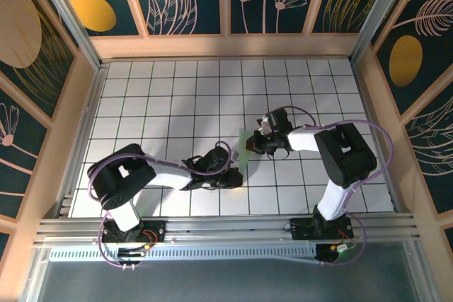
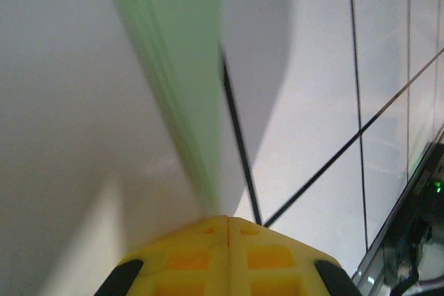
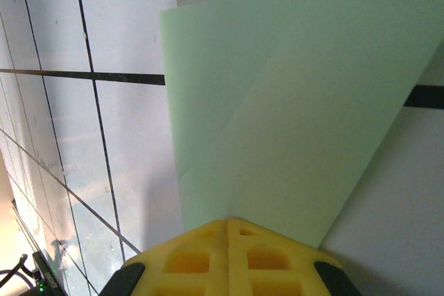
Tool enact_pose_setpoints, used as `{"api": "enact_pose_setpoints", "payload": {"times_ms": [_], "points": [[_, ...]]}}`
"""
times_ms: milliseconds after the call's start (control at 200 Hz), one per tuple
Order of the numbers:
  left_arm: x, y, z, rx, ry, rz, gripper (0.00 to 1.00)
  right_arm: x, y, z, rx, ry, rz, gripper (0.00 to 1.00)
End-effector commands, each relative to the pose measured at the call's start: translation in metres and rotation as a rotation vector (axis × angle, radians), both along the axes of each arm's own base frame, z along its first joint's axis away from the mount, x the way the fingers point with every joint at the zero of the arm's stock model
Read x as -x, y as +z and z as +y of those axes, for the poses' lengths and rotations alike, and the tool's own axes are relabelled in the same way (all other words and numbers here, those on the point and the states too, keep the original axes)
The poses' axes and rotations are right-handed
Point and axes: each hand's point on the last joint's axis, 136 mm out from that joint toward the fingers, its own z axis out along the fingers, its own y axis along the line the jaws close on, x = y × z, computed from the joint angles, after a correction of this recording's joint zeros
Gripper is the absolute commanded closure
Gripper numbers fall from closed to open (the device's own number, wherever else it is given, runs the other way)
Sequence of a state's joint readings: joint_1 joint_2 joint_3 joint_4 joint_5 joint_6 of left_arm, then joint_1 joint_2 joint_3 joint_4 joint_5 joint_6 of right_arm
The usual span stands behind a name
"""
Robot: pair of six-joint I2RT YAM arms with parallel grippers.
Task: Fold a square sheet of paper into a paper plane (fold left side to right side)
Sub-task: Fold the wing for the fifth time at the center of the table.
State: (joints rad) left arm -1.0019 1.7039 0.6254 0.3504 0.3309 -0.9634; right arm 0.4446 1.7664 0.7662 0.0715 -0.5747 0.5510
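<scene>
The pale green sheet of paper (image 1: 244, 155) is folded and held up off the white grid table, between my two grippers near the middle of the table. My left gripper (image 1: 238, 175) is at its near end. In the left wrist view the paper (image 2: 182, 67) runs edge-on as a narrow green strip down into the shut yellow jaws of that gripper (image 2: 227, 218). My right gripper (image 1: 256, 144) is at its far end. In the right wrist view the paper (image 3: 298, 102) shows overlapping layers with a diagonal crease, and its lower edge goes into the shut jaws of that gripper (image 3: 227, 221).
The gridded table (image 1: 177, 97) is ringed by wooden walls (image 1: 226, 45) at the back and sides. A metal rail (image 1: 226, 228) carrying both arm bases runs along the near edge. Dark base hardware (image 2: 416, 240) sits at the lower right of the left wrist view.
</scene>
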Motion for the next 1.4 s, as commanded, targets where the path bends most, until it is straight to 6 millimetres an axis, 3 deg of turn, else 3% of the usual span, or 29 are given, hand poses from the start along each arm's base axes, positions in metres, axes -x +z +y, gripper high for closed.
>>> {"api": "enact_pose_setpoints", "payload": {"times_ms": [0,125,225,515,540,766,971,1181,1241,1396], "points": [[0.009,0.014,0.010,0.004,0.006,0.025,1.00,0.026,-0.054,-0.036,0.210,-0.041,0.129,1.00],[-0.004,0.039,0.011,0.066,0.030,-0.007,0.99,0.026,-0.053,-0.035,0.207,-0.042,0.129,1.00],[-0.014,0.048,0.008,0.098,0.029,-0.019,1.00,0.026,-0.054,-0.035,0.207,-0.040,0.132,1.00],[-0.048,0.048,-0.020,0.115,-0.009,-0.055,1.00,0.026,-0.053,-0.035,0.206,-0.039,0.133,1.00],[-0.050,0.037,-0.022,0.095,-0.016,-0.043,1.00,0.027,-0.053,-0.035,0.207,-0.039,0.134,1.00],[-0.070,0.016,-0.040,0.029,-0.042,-0.063,1.00,0.027,-0.053,-0.034,0.202,-0.037,0.133,1.00],[-0.087,0.006,-0.038,-0.008,-0.015,-0.093,1.00,0.029,-0.054,-0.034,0.200,-0.035,0.137,1.00],[-0.090,-0.008,-0.031,-0.056,-0.009,-0.098,1.00,0.029,-0.056,-0.034,0.199,-0.036,0.138,1.00],[-0.098,0.000,-0.037,-0.043,-0.002,-0.123,1.00,0.029,-0.056,-0.034,0.201,-0.037,0.140,1.00],[-0.093,-0.016,-0.028,-0.088,0.002,-0.096,1.00,0.029,-0.056,-0.035,0.205,-0.036,0.138,1.00]]}}
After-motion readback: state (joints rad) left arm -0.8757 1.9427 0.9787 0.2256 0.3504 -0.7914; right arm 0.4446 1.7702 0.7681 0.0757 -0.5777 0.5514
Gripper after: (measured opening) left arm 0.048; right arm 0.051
